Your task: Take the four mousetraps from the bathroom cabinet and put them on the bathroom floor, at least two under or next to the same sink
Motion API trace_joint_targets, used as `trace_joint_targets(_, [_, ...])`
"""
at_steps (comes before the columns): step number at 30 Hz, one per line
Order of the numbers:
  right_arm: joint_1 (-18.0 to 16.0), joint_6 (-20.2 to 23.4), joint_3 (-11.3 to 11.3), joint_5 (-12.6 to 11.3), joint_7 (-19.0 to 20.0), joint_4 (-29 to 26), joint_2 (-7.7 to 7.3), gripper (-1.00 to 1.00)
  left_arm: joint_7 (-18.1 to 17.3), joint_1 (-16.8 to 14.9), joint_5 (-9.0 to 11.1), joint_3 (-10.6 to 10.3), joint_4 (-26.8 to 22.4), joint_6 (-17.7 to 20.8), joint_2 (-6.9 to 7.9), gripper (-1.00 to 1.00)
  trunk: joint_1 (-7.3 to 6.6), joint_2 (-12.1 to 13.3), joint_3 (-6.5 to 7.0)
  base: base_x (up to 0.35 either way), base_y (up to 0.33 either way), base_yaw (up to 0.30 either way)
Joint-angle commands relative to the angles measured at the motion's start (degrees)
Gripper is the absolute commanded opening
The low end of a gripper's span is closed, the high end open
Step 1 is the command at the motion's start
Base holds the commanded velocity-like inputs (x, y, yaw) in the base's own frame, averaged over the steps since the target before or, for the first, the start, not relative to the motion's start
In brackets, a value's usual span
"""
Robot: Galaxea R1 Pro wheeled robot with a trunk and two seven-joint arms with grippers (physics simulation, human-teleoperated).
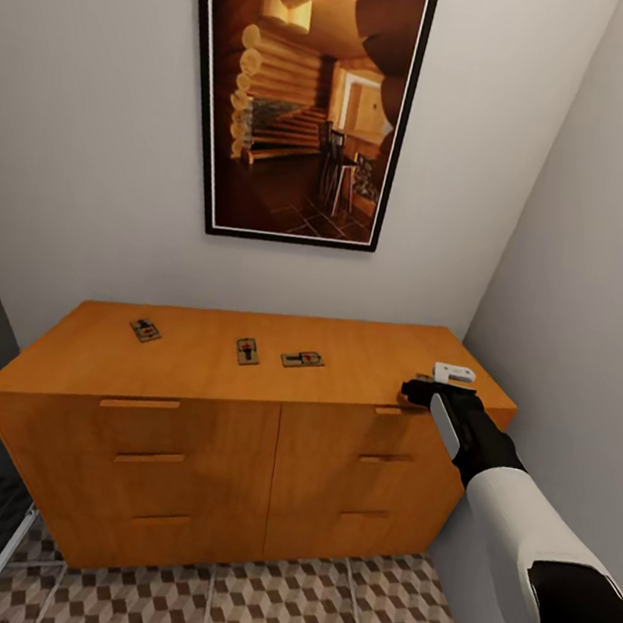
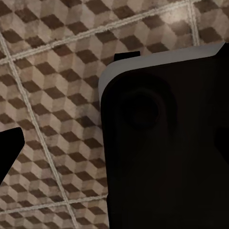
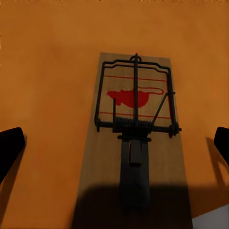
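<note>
From the head camera I see my right claw (image 1: 418, 389) hanging over the right end of the cabinet (image 1: 231, 440), close above its flat orange tabletop, with the black-and-white forearm reaching in from the lower right. Through the right wrist camera the claw (image 3: 114, 143) stands wide open: one dark fingertip (image 3: 9, 148) shows at each edge of the picture, and a mousetrap (image 3: 135, 143) lies flat on the wood between them, touched by neither. Its tan board points lengthwise away from the claw, the wire frame and red mark at the far end and the dark bar toward the camera. I have nothing in this claw.

Three more mousetraps lie on the tabletop well off to the claw's left: the nearest one (image 1: 302, 358), then one (image 1: 248, 351) just beside it, then a third (image 1: 146, 330) farther out toward the cabinet's left end. A small white object (image 1: 454, 373) sits on the top just beyond the claw, toward the wall. A dark-framed picture (image 1: 306, 89) hangs on the wall above the cabinet.

The left wrist camera looks down on the bathroom floor (image 2: 52, 86) with its cube-pattern tiles; a large dark part of my base blocks much of the picture, and I cannot tell whether my left claw is open or closed.
</note>
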Motion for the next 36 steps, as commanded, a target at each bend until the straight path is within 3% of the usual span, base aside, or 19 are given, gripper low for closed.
trace_joint_targets(1, [0.0,0.3,0.5,-0.7,-0.5,1.1,-0.09,1.0,0.3,0.0,0.1,-0.5,0.0,-0.1,0.02,1.0,0.0,0.0,-0.1,0.0,0.0,0.0])
trace_joint_targets(19, [0.0,0.3,0.5,-0.7,-0.5,1.1,-0.09,1.0,0.3,0.0,0.1,-0.5,0.0,-0.1,0.02,1.0,0.0,0.0,-0.22,0.0,0.0,0.0])
trace_joint_targets(20, [0.0,0.2,0.5,-0.7,-0.5,1.1,-0.09,-1.0,0.3,0.0,0.1,-0.5,0.0,-0.1,0.02,1.0,0.0,0.0,-0.22,0.0,0.0,0.0])
trace_joint_targets(29, [0.0,-0.3,0.5,-0.7,-0.5,1.1,-0.09,-1.0,0.3,0.0,0.1,-0.5,0.0,-0.1,0.02,1.0,0.0,0.0,-0.22,0.0,0.0,0.0])
trace_joint_targets(36, [2.3,-1.0,0.5,-0.7,-0.5,1.0,-0.09,-1.0,0.3,0.0,0.1,-0.5,0.0,-0.1,0.02,1.0,0.0,0.0,-0.22,0.0,0.0,0.0])
